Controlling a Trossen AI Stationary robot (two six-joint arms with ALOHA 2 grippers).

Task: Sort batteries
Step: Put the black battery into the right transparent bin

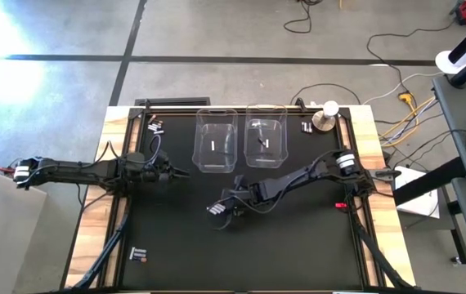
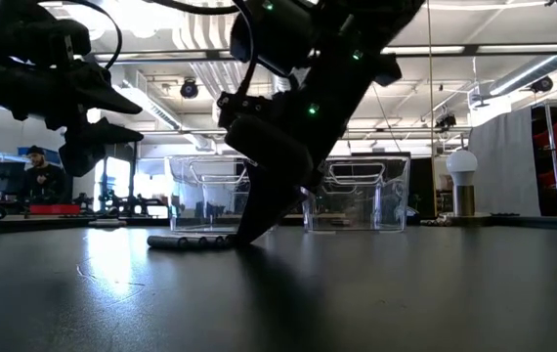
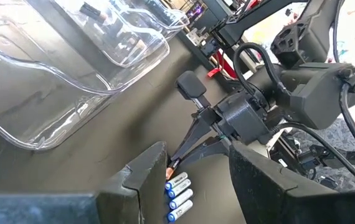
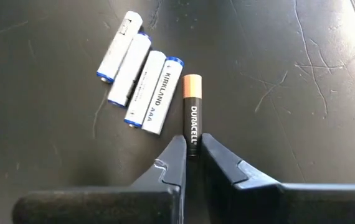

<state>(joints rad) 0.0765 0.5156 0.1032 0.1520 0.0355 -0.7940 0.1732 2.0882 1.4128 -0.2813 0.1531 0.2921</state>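
Note:
A dark battery with a copper end [image 4: 192,102] lies on the black table beside several white batteries [image 4: 137,87]. My right gripper [image 4: 193,155] is down at table level near the middle [image 1: 221,209], shut on the dark battery's black end. My left gripper [image 3: 196,186] is open. It hovers above the table left of the bins [image 1: 177,173] and touches nothing. Two clear bins [image 1: 215,140] [image 1: 266,139] stand at the far side. The left one holds a white battery, the right one a dark one. My right gripper pinches the dark battery's black end [image 4: 193,142] between its two fingers. The fingers slant down from above and lie along the battery. The battery lies flat on the table, its copper end pointing away from the fingers, right beside a white battery.
More small batteries lie near the far-left corner [image 1: 156,126], near the left front [image 1: 139,256] and beside the right bin [image 1: 306,126]. A white ball on a round base [image 1: 329,114] stands at the far right. Wooden strips edge the black mat [image 1: 241,261].

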